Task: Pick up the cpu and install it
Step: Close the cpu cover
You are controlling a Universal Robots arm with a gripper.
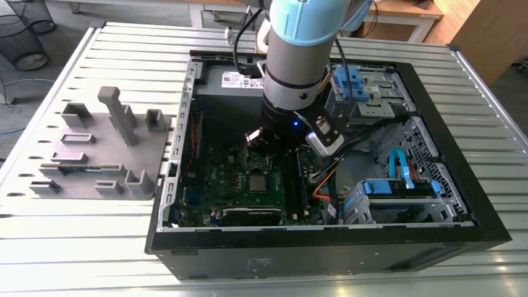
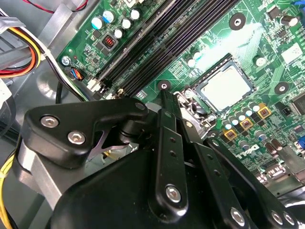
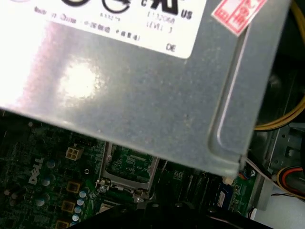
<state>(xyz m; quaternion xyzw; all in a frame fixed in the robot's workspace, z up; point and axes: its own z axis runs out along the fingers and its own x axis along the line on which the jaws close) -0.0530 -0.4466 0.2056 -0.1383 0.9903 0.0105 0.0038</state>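
We see the cpu (image 2: 228, 88) lying flat in its socket (image 2: 198, 90), near the middle of the motherboard (image 2: 214, 33). Our gripper (image 2: 180, 102) hangs near it (fingers together, holding nothing). We think the putting-in step is on; any move now must be slow and straight.

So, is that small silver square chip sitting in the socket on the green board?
Yes, the small silver square chip lies flat inside the socket frame.

The arm (image 1: 301, 62) and pincer (image 1: 264, 148) hide part of the motherboard (image 1: 235, 185); the power supply (image 3: 143, 105) runs past the edge.
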